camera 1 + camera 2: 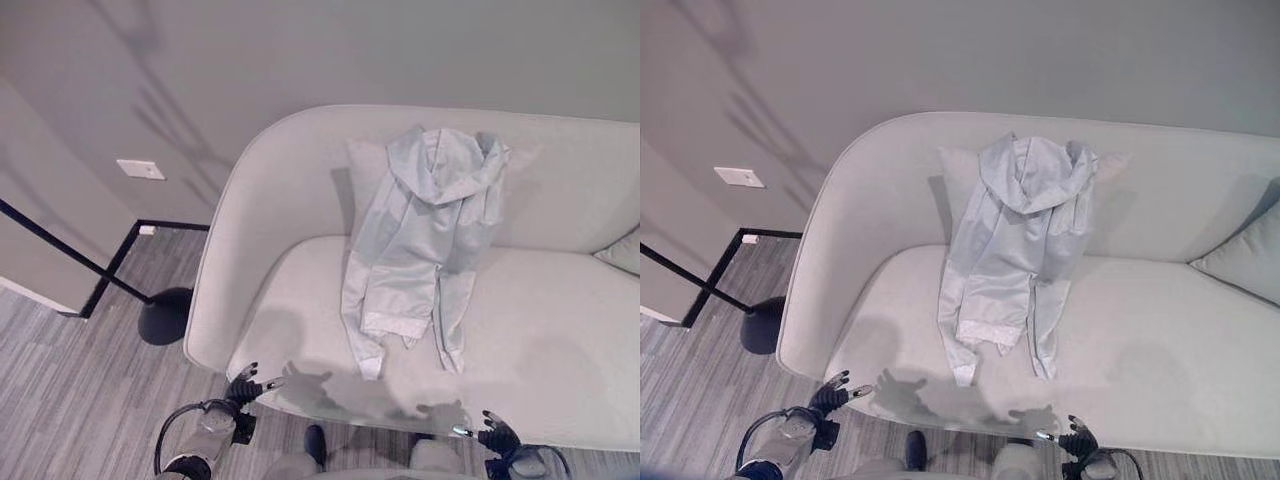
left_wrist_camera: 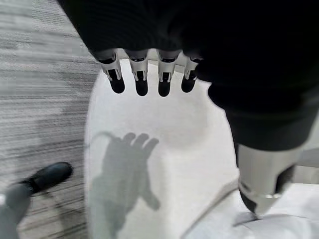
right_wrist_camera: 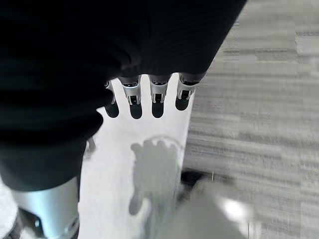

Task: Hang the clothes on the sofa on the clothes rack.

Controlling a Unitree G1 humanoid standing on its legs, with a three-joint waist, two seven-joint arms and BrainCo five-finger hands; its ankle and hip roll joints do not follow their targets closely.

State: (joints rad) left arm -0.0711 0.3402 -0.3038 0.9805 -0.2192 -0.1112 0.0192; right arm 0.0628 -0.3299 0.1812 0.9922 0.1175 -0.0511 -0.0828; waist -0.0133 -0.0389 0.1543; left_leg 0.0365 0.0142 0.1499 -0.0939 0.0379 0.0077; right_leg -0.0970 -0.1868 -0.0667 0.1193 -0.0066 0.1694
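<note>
one pale hooded jacket [image 1: 425, 235] drapes over my sofa [image 1: 560, 330], a cushion [image 1: 622, 250] at 3 o'clock, rack base [image 1: 163, 315] at 9; left hand [image 1: 245, 388] and right hand [image 1: 496, 433] hover with fingers spread, holding nothing.

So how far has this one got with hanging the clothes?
Nothing looks done yet. The pale hooded jacket lies draped over the sofa backrest and seat, untouched. Nothing is in hand: the left hand and right hand hover open at the sofa's front edge, short of the jacket. Left to do: grasp it, lift it, carry it to the black rack on the robot's left, and hang it.
</note>
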